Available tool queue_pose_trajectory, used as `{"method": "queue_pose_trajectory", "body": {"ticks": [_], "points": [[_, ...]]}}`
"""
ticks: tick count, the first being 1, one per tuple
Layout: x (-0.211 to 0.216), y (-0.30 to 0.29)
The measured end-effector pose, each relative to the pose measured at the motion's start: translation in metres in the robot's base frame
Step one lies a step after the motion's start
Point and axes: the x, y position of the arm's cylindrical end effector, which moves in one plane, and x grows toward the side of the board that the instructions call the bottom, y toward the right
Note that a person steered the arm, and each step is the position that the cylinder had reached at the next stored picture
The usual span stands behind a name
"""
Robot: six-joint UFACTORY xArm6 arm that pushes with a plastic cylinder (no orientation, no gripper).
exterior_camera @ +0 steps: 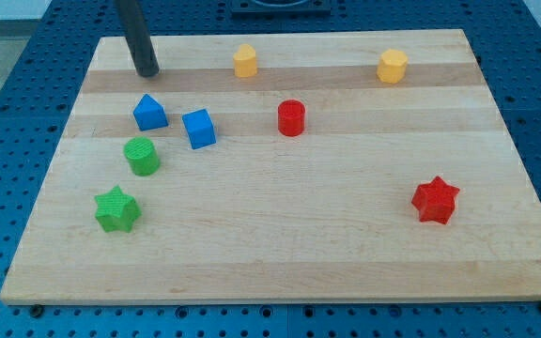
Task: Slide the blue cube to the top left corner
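Observation:
The blue cube [198, 129] sits on the wooden board [346, 235] in the upper left part of the view. A second blue block [149, 113], with a peaked top, lies just to its left. My tip [146, 72] is near the board's top left corner, above the peaked blue block and up and to the left of the blue cube, touching neither.
A green cylinder [142, 156] and a green star [116, 209] lie below the blue blocks. A red cylinder [291, 118] is at centre, a red star [436, 200] at the right. Two yellow blocks [244, 61] [392, 67] sit near the top edge.

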Motion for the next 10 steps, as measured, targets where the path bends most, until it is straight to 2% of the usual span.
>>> {"method": "queue_pose_trajectory", "body": {"ticks": [2, 3, 5, 6, 7, 8, 9, 10], "points": [[0.078, 0.000], [0.099, 0.000], [0.092, 0.000], [0.030, -0.001], [-0.004, 0.022], [0.021, 0.058], [0.034, 0.058], [0.067, 0.053]]}}
